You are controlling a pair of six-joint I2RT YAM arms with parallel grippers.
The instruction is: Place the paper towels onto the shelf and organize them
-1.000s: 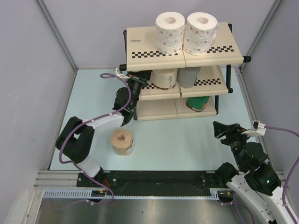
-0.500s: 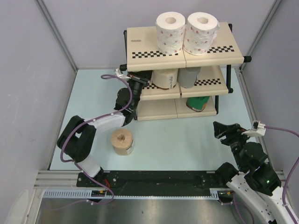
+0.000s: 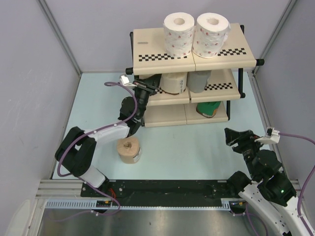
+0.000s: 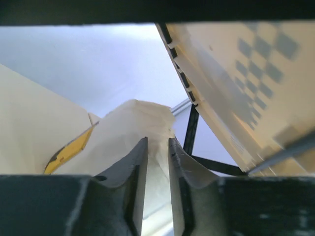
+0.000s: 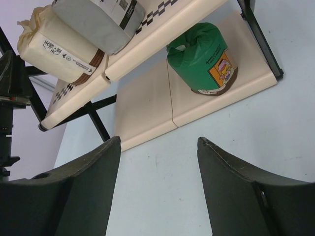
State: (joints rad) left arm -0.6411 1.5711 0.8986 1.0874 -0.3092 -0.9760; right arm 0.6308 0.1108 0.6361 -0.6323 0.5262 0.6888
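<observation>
On the shelf, cream roll (wrapped)

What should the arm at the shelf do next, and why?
Probably open the left jaws a little wider and draw back from the shelf. They stand only slightly apart at the cream roll's wrapper, the roll already sits on the middle tier, and the tan roll waits on the table.

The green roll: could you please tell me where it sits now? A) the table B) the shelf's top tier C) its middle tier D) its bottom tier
D: the green roll rests on the bottom tier of the shelf, beneath the grey roll.
</observation>
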